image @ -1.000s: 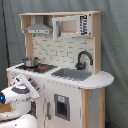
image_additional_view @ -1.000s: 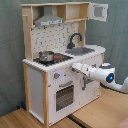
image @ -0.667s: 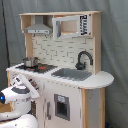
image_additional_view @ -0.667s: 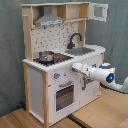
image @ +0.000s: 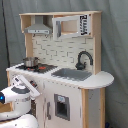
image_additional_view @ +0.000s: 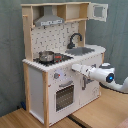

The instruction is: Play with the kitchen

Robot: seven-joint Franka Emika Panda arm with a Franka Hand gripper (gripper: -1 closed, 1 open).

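We see no shift in the arm over the last second: the gripper stays against the kitchen front, just below the stove edge near the knobs. We cannot tell its finger state. Judgement: still engaging the front panel. The pot sits on the stove, untouched.
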